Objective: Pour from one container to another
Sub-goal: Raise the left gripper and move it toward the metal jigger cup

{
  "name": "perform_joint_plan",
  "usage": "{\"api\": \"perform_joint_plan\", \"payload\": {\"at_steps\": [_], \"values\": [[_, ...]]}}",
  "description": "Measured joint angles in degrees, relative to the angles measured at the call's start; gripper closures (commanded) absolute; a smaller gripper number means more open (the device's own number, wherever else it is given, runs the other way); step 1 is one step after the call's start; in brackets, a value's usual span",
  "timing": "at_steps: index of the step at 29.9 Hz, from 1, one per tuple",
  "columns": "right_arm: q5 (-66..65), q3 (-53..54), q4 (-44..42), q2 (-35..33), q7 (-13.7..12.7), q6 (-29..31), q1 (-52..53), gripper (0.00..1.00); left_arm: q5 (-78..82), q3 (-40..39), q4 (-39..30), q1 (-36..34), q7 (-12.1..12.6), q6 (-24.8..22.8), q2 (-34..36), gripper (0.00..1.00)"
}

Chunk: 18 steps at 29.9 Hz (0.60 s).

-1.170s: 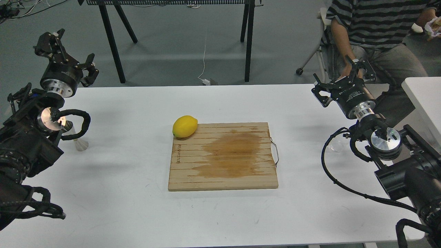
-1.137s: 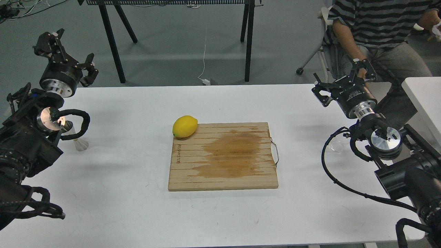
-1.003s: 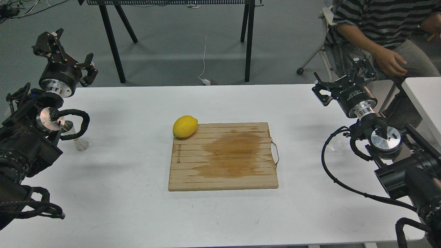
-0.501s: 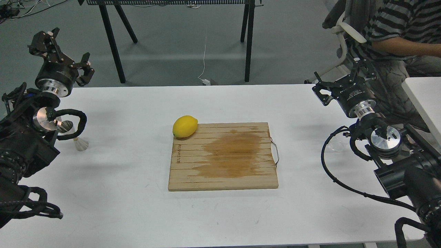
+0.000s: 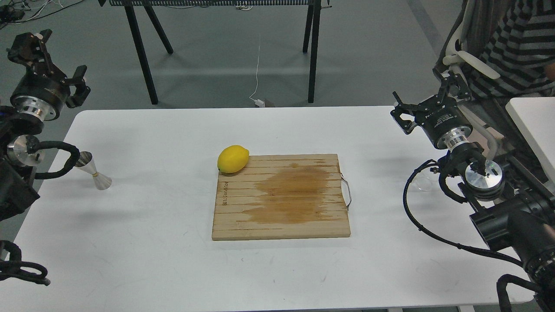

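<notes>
Matt white table (image 5: 173,260). Slatted wooden cutting board (image 5: 243,225), pale grain with a darker stain across its centre, and a thin wire handle (image 5: 347,190). Lemon (image 5: 233,159), waxy yellow skin. Jigger (image 5: 93,170), polished shiny metal. Glass cup (image 5: 423,183), clear and colourless. My arms: matt black casings with bare brushed-metal joint rings.

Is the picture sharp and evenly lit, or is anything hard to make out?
Head view: sharp, evenly lit, with soft shadows only. The glass cup almost vanishes against the white table, half hidden by the right arm's cable. The jigger glints. The cutting board bears a dark stain.
</notes>
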Motion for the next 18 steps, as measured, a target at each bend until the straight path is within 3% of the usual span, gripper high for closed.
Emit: {"api": "perform_joint_plan", "payload": {"at_steps": [18], "values": [[-0.08, -0.24, 0.07, 0.08, 0.00, -0.47, 0.06, 0.01, -0.63, 0.46, -0.02, -0.17, 0.70, -0.01, 1.25, 0.00]]}}
